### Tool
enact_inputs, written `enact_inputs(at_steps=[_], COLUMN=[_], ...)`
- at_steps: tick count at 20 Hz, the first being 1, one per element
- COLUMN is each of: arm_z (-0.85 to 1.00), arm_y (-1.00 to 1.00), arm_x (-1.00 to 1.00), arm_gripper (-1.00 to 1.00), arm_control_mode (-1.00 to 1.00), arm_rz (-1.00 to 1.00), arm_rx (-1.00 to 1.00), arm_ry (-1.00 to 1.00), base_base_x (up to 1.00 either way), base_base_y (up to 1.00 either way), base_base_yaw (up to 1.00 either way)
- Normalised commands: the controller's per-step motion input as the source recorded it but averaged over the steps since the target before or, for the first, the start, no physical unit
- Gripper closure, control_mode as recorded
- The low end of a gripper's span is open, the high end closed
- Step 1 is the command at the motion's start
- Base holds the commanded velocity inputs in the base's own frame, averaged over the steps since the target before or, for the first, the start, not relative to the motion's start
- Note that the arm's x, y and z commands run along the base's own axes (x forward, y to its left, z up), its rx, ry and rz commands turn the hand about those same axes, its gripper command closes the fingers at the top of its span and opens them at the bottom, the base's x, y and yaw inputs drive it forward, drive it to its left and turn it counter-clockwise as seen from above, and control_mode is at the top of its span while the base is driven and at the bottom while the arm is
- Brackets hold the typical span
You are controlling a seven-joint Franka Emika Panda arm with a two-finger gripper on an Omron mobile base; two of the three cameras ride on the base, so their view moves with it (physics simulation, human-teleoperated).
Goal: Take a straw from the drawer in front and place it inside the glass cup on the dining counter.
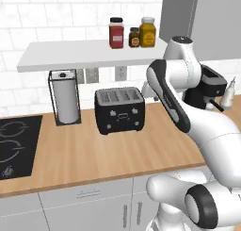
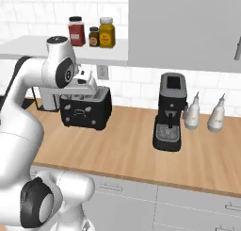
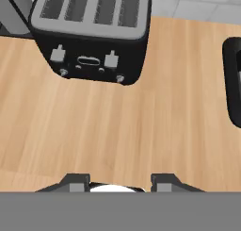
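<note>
Closed grey drawer fronts [image 1: 89, 193] w/ slim bar handles are seen nearest, under the front edge of the wood desk [image 1: 103, 154]; which one holds the straw can't be told, & no straw or glass cup is made out. Above the desk, the hand [image 3: 120, 182] is held pointing down at bare wood, its two dark fingertips [image 3: 75, 181] set apart w/ a gap between; nothing is seen gripped, so it's read as partly open. Just beyond sits a black 4-slot toaster [image 1: 119, 110]. Left of it, a hob [image 1: 14, 145] is set into the desk, w/ a paper-towel roll [image 1: 65, 95] in a wire stand behind. Right of the toaster, a black coffee machine [image 2: 169, 112] is seen, then two pale bottles [image 2: 192, 112]. Farthest back, three jars [image 1: 133, 33] are lined up on a white shelf [image 1: 70, 53] against the tiled wall.
</note>
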Motion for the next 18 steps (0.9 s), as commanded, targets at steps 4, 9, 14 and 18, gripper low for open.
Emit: enact_inputs(at_steps=[4,9,14,18], arm_z=[0.00,0.00,0.00,0.00], arm_y=[0.00,0.00,0.00,0.00], arm_x=[-0.03,0.00,0.00,0.00], arm_gripper=[-1.00,-1.00,-1.00,-1.00], arm_control_mode=[1.00,1.00,1.00,1.00], arm_rz=[0.00,0.00,0.00,0.00], arm_rx=[0.00,0.00,0.00,0.00], arm_ry=[0.00,0.00,0.00,0.00], base_base_x=[-0.24,-0.92,-0.50,0.00], base_base_y=[0.00,-0.16,-0.55,-0.80], base_base_yaw=[0.00,-0.09,0.02,0.49])
